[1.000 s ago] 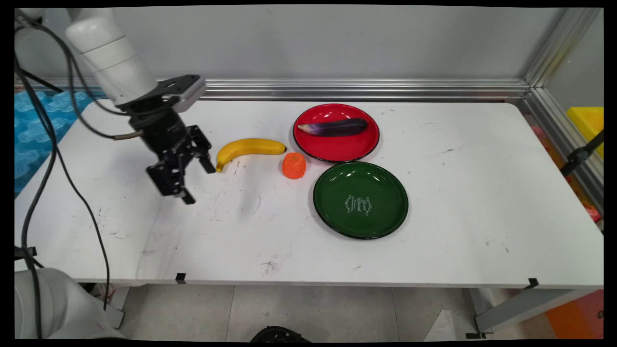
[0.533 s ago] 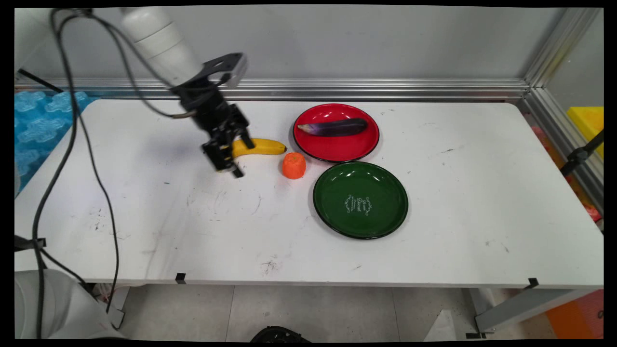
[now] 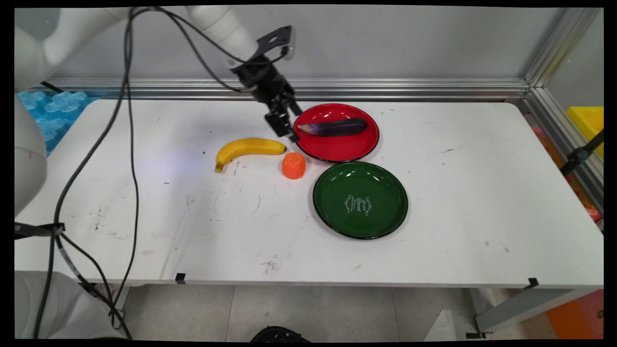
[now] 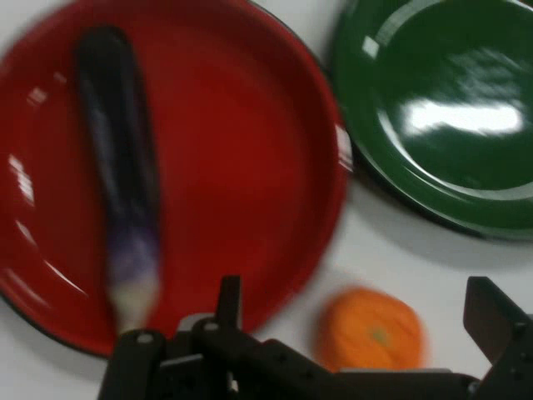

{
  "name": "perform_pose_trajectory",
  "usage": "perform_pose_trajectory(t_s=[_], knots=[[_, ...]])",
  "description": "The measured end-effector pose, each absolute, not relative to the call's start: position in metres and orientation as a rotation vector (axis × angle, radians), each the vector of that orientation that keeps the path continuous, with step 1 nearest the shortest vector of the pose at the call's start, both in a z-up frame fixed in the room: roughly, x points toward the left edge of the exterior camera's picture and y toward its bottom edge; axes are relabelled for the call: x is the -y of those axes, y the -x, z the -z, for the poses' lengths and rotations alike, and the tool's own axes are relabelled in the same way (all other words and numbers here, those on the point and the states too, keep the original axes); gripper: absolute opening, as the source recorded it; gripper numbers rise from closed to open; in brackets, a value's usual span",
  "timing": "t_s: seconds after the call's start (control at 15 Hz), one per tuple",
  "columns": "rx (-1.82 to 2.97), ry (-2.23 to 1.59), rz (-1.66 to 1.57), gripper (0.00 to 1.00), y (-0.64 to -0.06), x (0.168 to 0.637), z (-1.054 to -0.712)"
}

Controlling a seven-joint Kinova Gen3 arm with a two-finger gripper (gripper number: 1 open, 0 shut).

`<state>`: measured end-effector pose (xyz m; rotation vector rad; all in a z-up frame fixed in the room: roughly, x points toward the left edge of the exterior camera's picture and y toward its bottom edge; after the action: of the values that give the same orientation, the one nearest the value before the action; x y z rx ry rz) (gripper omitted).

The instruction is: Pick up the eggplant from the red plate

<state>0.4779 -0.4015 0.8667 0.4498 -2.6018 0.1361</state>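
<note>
My gripper [image 3: 293, 126] hangs open and holds nothing, above the left rim of the red plate [image 3: 337, 147]. A purple eggplant [image 3: 333, 127] lies across that plate, its pale stem end nearest the fingers. In the hand view the eggplant [image 4: 121, 183] lies lengthwise on the red plate [image 4: 250, 167], and the gripper [image 4: 358, 310] spans the plate's edge and an orange [image 4: 371, 329] on the table. The orange [image 3: 294, 165] sits just in front of the gripper, between the red plate and a yellow banana [image 3: 248, 147].
A green plate [image 3: 360, 200] with white lettering sits in front of the red one; in the hand view the green plate [image 4: 441, 108] fills the upper right. Black cables hang from the arm over the table's left side. An aluminium rail runs along the back wall.
The arm has swung from the table's left side rightward and toward the back, passing over the banana to the red plate's left rim. The fruit and plates have not moved.
</note>
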Motion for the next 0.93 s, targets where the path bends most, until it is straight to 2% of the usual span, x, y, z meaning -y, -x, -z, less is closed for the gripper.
perform_pose_trajectory(t_s=[0.4,0.93], knots=[[2.550,-0.457,-0.239,1.00,-0.463,0.464,-0.838],[2.524,-0.470,-0.265,1.00,-0.454,0.506,-0.795]])
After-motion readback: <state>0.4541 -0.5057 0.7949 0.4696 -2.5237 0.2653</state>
